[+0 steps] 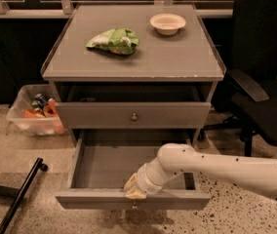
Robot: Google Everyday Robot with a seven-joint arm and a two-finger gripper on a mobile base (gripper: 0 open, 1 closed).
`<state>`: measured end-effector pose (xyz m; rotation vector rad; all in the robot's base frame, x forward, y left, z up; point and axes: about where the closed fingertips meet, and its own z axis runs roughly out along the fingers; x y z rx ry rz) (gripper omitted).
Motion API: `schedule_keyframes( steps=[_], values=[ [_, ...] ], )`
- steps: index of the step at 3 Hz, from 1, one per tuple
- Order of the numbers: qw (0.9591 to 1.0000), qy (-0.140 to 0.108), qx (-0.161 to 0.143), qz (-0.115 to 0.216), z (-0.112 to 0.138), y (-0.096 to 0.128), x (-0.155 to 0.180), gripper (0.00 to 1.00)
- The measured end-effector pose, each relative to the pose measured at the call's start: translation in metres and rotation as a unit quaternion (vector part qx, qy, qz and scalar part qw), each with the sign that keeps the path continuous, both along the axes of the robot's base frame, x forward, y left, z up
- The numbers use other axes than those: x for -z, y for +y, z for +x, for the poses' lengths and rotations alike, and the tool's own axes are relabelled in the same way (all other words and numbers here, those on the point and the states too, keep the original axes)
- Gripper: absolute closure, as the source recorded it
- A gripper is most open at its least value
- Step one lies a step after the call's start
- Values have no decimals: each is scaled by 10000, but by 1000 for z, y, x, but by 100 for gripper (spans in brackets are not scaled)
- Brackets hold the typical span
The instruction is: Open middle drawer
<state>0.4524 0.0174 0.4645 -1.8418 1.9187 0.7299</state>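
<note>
Middle drawer (99, 115); gripper (135, 187) below, on bottom drawer (177, 200) front.

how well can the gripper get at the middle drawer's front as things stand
Likely yes. The gripper sits below the middle drawer front, near its centre, with nothing between them. The bottom drawer stands pulled out, and the arm comes in from the view's right side unobstructed.

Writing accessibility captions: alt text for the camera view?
A white arm reaches in from the right, its end effector on the front edge of the open drawer; the drawer above sits further in. A green bag and a bowl lie on the cabinet top.
</note>
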Motion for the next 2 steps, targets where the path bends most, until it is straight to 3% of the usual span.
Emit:
schedule_keyframes(
  steps=[1,2],
  values=[
    [9999,-114,34,-19,5,0,-14,12],
    [9999,-117,34,-20,5,0,-14,0]
  ],
)
